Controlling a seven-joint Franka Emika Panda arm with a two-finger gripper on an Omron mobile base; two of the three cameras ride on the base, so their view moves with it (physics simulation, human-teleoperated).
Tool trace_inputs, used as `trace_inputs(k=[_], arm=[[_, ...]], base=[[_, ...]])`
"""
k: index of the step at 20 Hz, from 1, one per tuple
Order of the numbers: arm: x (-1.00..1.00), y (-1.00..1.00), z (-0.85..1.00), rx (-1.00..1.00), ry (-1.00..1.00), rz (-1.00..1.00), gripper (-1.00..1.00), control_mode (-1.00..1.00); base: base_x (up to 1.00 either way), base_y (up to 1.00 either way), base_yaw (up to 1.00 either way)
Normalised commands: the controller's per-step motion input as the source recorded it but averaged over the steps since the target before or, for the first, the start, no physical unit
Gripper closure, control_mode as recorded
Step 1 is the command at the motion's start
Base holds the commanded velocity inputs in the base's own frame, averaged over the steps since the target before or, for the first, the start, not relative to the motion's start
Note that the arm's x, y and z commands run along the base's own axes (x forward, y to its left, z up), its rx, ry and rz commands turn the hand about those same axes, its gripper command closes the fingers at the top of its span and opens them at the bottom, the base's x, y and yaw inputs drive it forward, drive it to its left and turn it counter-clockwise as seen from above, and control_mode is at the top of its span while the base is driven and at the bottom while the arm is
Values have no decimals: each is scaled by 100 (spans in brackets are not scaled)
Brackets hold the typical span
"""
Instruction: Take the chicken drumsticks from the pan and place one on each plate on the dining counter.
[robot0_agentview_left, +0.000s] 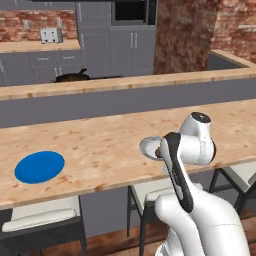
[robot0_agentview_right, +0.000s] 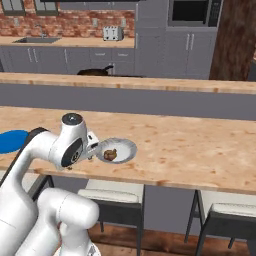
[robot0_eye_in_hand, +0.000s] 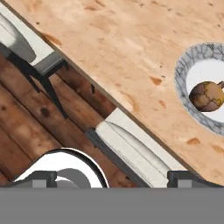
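On the left of the wood-grain dining counter (robot0_agentview_left: 100, 145) lies the blue plate (robot0_agentview_left: 39, 166), bare. Further right, near the counter's front edge, sits the whitish grey-rimmed plate (robot0_agentview_right: 117, 150) with an orange-brown chicken drumstick (robot0_agentview_right: 111, 154) resting on it. The gripper (robot0_agentview_right: 93, 148) hangs just beside that plate, jaws spread wide, holding nothing. Stools (robot0_agentview_right: 112, 196) stand under the counter. Far behind, a dark pan (robot0_agentview_right: 95, 71) sits on the worktop.

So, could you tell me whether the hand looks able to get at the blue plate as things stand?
Probably yes: the blue plate lies bare on the dining counter with nothing around it, and the hand is open and empty.
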Motion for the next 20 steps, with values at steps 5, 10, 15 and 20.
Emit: trace_inputs(k=[5,10,15,20], arm=[[-24,8,-22,-15,4,0,-100,-100],[-33,2,-12,-7,0,0,-100,-100],[-12,13,-2,-6,0,0,-100,100],[0,0,0,0,0,0,-100,100]], base=[[0,0,0],[0,0,0],[-28,45,14],[-28,100,27]])
